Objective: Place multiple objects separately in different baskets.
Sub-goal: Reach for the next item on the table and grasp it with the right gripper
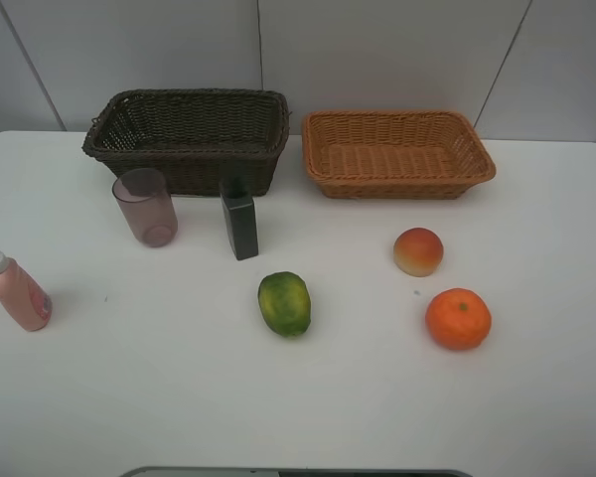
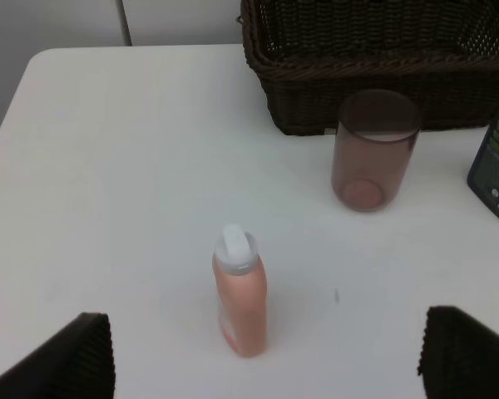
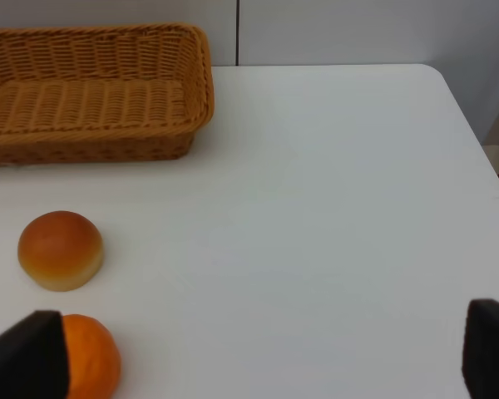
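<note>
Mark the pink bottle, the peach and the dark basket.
pink bottle (image 2: pixel 241 309): left wrist view, its body.
peach (image 1: pixel 418 250): exterior high view, its middle.
dark basket (image 1: pixel 199 171): exterior high view, front wall.

Wicker weave: dark-brown basket (image 1: pixel 189 171), orange-tan basket (image 1: pixel 407 185); pink white-capped bottle (image 1: pixel 18 294); mauve tumbler (image 1: pixel 146 206); green-yellow mottled fruit (image 1: pixel 284 303); white bench (image 1: pixel 179 397).

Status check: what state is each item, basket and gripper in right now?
Dark basket: empty.
Tan basket: empty.
Tumbler: upright, empty.
Green bottle: upright.
Pink bottle: upright, capped.
Mango: on table.
Peach: on table.
Orange: on table.
Left gripper: jaws open.
Right gripper: jaws open.
</note>
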Robot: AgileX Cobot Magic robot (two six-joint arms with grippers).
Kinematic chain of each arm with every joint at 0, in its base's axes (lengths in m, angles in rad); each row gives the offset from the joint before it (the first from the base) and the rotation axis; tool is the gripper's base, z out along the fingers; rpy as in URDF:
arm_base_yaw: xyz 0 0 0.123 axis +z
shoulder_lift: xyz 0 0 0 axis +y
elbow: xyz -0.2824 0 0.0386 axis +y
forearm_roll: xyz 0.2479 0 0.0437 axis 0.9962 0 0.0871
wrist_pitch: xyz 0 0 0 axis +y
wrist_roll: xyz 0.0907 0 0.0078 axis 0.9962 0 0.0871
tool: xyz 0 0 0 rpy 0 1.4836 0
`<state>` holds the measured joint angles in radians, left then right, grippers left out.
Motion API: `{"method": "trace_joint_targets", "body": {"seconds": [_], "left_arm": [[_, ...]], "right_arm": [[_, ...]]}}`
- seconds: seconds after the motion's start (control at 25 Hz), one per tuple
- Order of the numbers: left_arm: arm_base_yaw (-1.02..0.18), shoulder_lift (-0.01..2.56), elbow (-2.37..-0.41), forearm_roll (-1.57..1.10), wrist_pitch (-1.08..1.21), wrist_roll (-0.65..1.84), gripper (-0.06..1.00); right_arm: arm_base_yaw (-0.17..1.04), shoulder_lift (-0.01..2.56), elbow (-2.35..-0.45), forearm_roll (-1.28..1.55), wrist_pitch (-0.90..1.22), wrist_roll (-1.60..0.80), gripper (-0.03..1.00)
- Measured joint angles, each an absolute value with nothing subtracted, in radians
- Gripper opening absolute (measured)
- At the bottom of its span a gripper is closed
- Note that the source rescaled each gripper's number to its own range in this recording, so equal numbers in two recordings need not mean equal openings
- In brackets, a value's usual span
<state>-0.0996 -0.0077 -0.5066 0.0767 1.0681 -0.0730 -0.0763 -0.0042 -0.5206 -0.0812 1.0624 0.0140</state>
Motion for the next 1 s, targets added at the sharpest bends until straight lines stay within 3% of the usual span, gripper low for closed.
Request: {"method": "trace_joint_targets", "body": {"seconds": [1.0], "left_arm": [[-0.1, -0.008, -0.507, 0.077, 1.068, -0.073, 0.94]], "right_arm": [[-0.076, -0.004, -0.521, -0.081, 1.062, 0.014, 1.0]]}}
